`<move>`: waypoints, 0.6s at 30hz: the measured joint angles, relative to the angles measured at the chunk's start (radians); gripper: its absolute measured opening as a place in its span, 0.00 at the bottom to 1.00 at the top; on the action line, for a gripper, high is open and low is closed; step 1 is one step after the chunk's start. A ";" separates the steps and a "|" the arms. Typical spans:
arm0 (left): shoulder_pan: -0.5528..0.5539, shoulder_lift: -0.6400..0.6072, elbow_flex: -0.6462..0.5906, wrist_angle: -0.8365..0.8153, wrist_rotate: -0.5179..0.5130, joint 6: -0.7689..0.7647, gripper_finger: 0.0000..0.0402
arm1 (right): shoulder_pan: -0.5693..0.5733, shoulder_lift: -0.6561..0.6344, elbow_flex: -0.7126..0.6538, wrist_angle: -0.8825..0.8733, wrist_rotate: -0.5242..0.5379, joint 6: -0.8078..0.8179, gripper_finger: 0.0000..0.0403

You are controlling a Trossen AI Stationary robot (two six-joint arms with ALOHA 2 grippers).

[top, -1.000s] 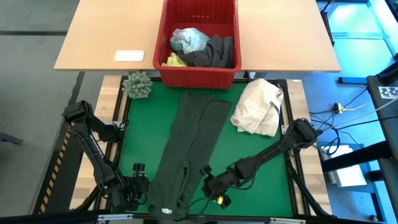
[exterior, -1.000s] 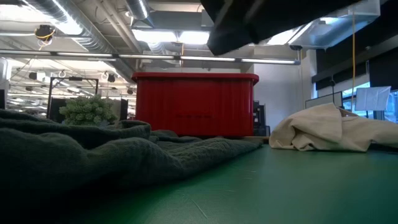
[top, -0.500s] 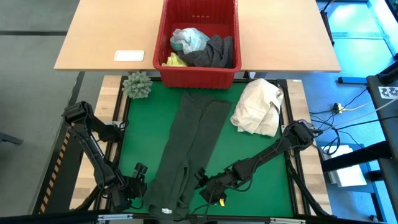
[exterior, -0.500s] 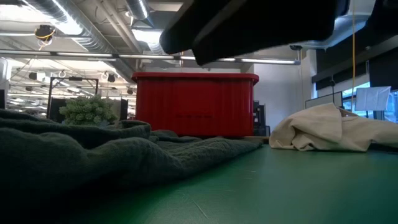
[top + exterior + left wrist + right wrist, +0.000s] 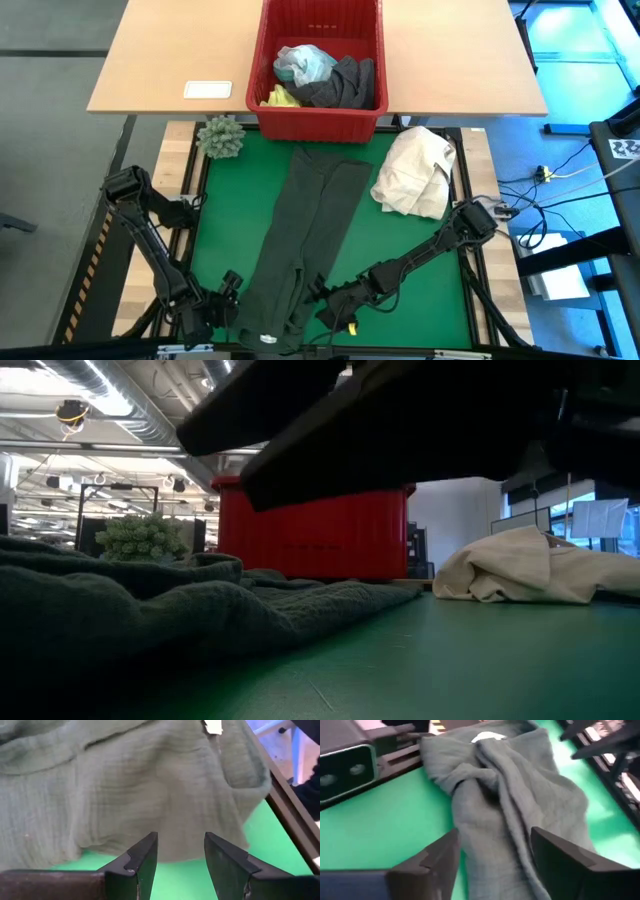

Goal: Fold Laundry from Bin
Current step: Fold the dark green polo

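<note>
A long dark green-grey garment [image 5: 300,230] lies spread on the green mat, running from the red bin [image 5: 320,122] to the near edge. More laundry [image 5: 325,80] sits in the bin: turquoise, yellow and dark grey pieces. My left gripper [image 5: 228,287] is open beside the garment's near left edge [image 5: 150,785], with bare mat between its fingers. My right gripper [image 5: 315,292] is open low over the garment's near right side [image 5: 520,795], where a bunched fold runs out ahead between its fingers. I cannot tell whether either gripper touches the cloth.
A cream-white cloth bundle [image 5: 415,170] lies at the mat's far right. A green spiky ball [image 5: 221,137] sits at its far left corner. The bin stands on a wooden table beyond the mat, with a white card [image 5: 208,89] to its left. Bare mat lies either side of the garment.
My right gripper has come down and moved toward the table's left and near edge, opening at the garment's near end; in the low view its dark arm now covers more of the bin. The garment has stayed where it was.
</note>
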 joint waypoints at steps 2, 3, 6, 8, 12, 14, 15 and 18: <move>0.000 0.005 0.000 0.008 0.025 0.003 0.39 | 0.000 0.000 0.000 -0.002 0.019 -0.001 0.66; 0.001 0.011 0.000 0.010 0.043 0.006 0.40 | 0.000 0.000 0.000 -0.008 0.022 -0.002 0.67; 0.003 0.039 0.000 0.010 0.118 0.009 0.43 | 0.002 0.014 0.001 -0.001 0.024 -0.021 0.71; 0.003 0.056 0.000 0.010 0.159 0.004 0.45 | 0.002 0.028 0.001 -0.004 0.023 -0.051 0.72; 0.003 0.072 0.000 0.009 0.185 0.003 0.50 | 0.001 0.043 0.000 0.003 0.013 -0.085 0.72; 0.003 0.072 0.000 0.005 0.181 0.020 0.53 | -0.004 0.048 0.002 0.012 0.014 -0.092 0.72; 0.003 0.072 0.000 -0.002 0.180 0.031 0.54 | -0.005 0.050 0.001 0.005 0.014 -0.094 0.72; 0.001 0.072 0.000 -0.024 0.149 0.073 0.56 | -0.014 0.065 0.001 0.020 0.014 -0.095 0.72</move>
